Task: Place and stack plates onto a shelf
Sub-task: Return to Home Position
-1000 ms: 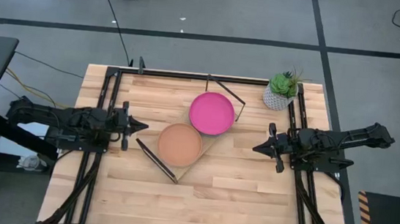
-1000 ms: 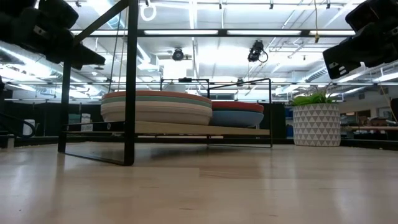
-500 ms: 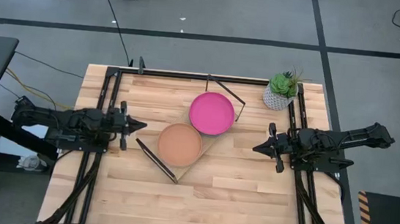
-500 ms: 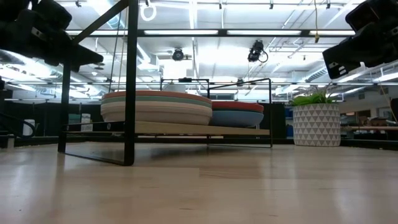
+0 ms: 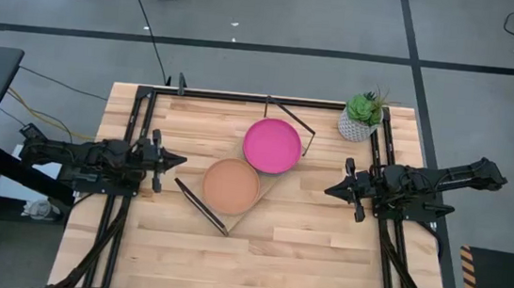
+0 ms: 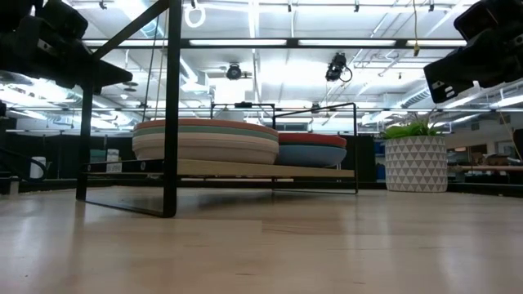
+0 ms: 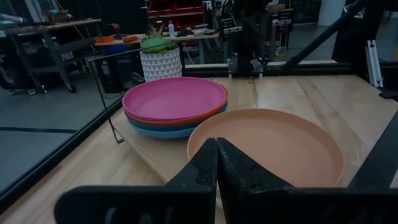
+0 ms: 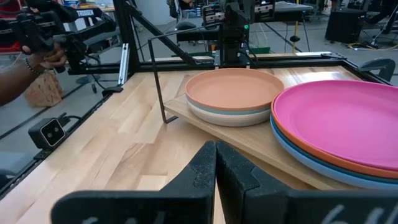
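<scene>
Both clenched, empty: left tool (image 5: 180, 162) and right tool (image 5: 328, 190), apart from shelf (image 6: 270, 171).

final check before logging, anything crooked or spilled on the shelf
Nothing stands out: the pink plate and tan plate top two tidy stacks on the shelf; left hand and right hand wait off to either side.
</scene>
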